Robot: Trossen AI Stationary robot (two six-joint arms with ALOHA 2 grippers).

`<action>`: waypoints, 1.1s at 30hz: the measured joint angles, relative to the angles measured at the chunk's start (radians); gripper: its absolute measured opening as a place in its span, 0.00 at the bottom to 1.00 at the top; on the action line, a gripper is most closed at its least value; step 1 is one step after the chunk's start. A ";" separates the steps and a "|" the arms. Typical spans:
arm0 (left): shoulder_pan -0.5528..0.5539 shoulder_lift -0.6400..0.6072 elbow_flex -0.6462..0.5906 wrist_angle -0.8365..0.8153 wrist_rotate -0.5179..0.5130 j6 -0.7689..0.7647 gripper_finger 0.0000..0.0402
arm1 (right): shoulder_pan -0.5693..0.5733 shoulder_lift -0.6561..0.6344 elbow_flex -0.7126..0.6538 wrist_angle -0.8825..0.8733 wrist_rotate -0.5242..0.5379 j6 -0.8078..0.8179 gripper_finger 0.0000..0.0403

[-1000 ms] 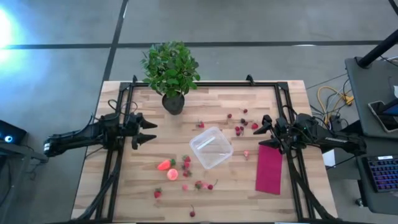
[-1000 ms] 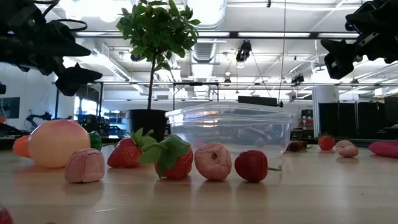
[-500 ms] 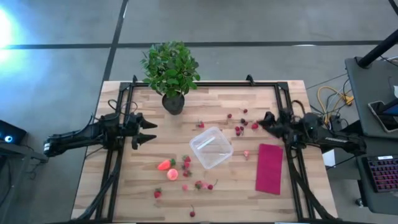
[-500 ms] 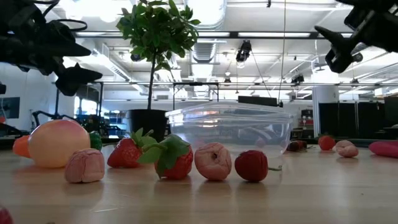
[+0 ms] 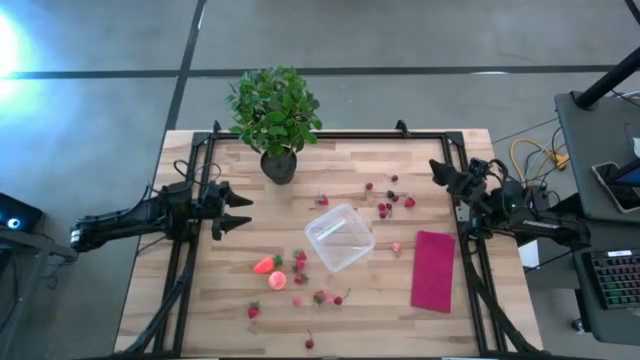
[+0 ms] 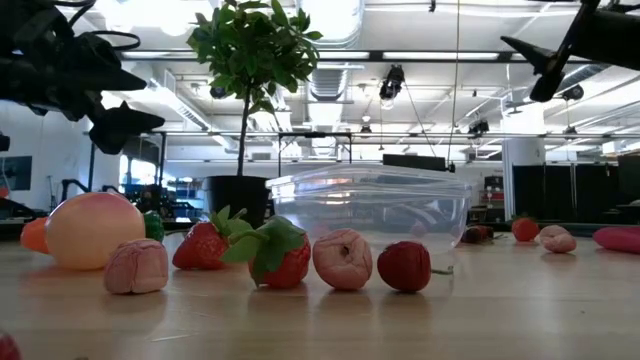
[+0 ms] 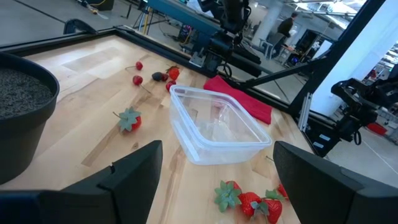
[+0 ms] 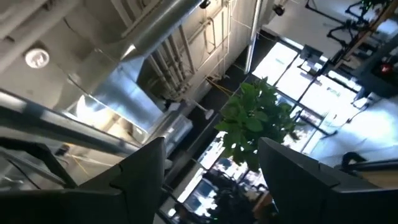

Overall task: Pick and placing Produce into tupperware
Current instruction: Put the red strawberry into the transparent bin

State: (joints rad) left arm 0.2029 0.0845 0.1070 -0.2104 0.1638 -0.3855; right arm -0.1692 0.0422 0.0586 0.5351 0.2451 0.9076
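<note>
The clear square tupperware [image 5: 340,237] sits on its base mid-table, seen also in the low view [image 6: 370,205] and the left wrist view [image 7: 217,127]. Produce lies scattered on the wood: an orange-red strawberry [image 5: 265,265], a round pink-orange fruit [image 5: 277,281], small red berries near the container's far right [image 5: 385,208] and several along its near side [image 5: 320,297]. My left gripper [image 5: 245,212] hovers open at the table's left, pointing at the tupperware. My right gripper [image 5: 437,170] is open at the right edge, raised and tipped upward [image 6: 540,65]; its wrist view shows only ceiling and plant.
A potted leafy plant [image 5: 275,115] stands at the far edge. A flat magenta cloth [image 5: 433,270] lies at the right, near my right arm. Black frame rails [image 5: 190,250] run along the table's left, right and far sides. Bare wood lies between the left gripper and the tupperware.
My right gripper has drawn back toward the table's far right corner, risen and tipped its fingers upward, staying open. The left arm, tupperware and produce have kept still.
</note>
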 joint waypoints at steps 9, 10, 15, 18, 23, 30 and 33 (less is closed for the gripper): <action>0.000 0.000 0.000 0.000 0.000 0.000 0.73 | 0.001 0.000 0.000 0.001 0.041 0.117 0.61; 0.000 0.000 0.000 0.000 0.000 0.000 0.73 | 0.001 0.000 0.000 0.001 0.075 0.096 0.61; 0.000 0.000 0.000 0.000 0.000 0.000 0.73 | 0.001 0.010 0.017 -0.004 0.088 0.123 0.61; 0.000 0.000 0.000 0.000 0.000 0.000 0.73 | 0.001 0.052 0.051 -0.006 0.084 0.088 0.61; 0.000 0.000 0.000 0.000 0.000 0.000 0.73 | 0.001 0.162 0.205 -0.249 0.008 0.059 0.61; 0.000 0.000 0.000 0.000 0.000 0.000 0.73 | 0.000 0.419 0.589 -1.336 0.057 0.175 0.61; 0.000 0.000 0.000 0.000 0.000 0.000 0.73 | 0.000 0.535 0.689 -1.601 0.063 0.287 0.61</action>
State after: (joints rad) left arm 0.2028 0.0845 0.1072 -0.2104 0.1639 -0.3857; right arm -0.1692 0.5771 0.7477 -1.0661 0.3084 1.1944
